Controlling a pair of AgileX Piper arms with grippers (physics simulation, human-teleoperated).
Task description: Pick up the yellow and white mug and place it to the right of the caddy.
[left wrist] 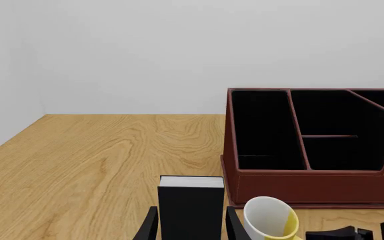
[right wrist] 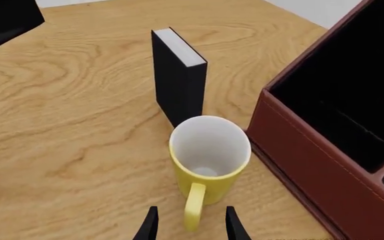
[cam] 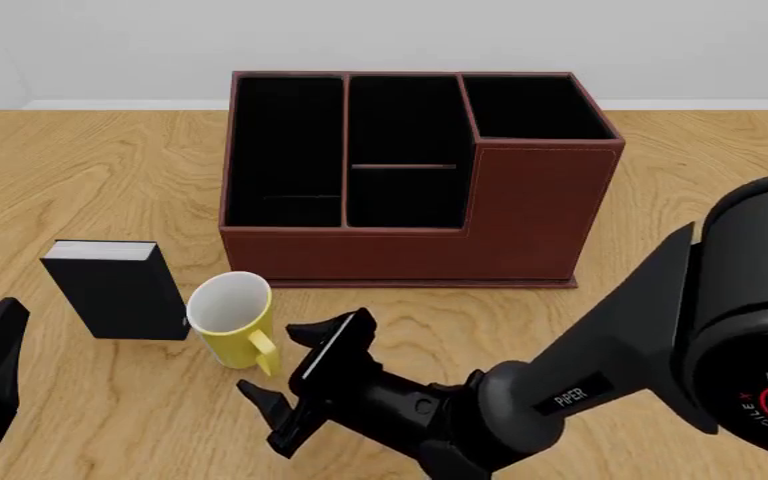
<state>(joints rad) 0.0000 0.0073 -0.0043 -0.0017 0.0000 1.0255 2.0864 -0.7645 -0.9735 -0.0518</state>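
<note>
A light wooden table [cam: 704, 190] with a visible grain carries everything. Three things stand directly on it. The caddy [cam: 531, 225] sits toward the far middle, a dark red-brown box with black-lined compartments and a taller section at its right end. Just in front of its near-left corner stands the yellow and white mug [cam: 233, 318], upright, its handle turned toward the near side. Just to the left of the mug, a small black book-like block [cam: 117, 288] stands upright.

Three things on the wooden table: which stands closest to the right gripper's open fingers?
The small yellow mug with white inside; its handle points toward the right gripper, unlike the black book-like block and red-brown caddy.
</note>
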